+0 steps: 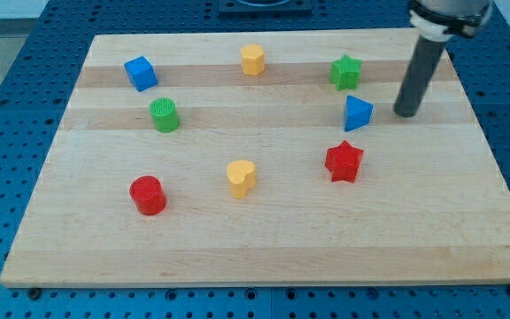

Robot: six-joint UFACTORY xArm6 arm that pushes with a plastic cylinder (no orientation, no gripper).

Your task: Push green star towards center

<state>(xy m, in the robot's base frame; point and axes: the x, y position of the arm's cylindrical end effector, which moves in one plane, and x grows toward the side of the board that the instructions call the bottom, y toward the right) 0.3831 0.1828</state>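
Observation:
The green star (346,72) lies on the wooden board (264,239) near the view's top right. My tip (406,113) rests on the board to the right of the star and a little below it, apart from it. The blue triangle block (357,112) lies just left of my tip and just below the star. The rod rises from the tip toward the view's top right corner.
A yellow hexagon block (253,59) sits at top centre and a blue cube (140,73) at top left. A green cylinder (164,115), a red cylinder (148,195), a yellow heart block (242,177) and a red star (344,161) lie lower down.

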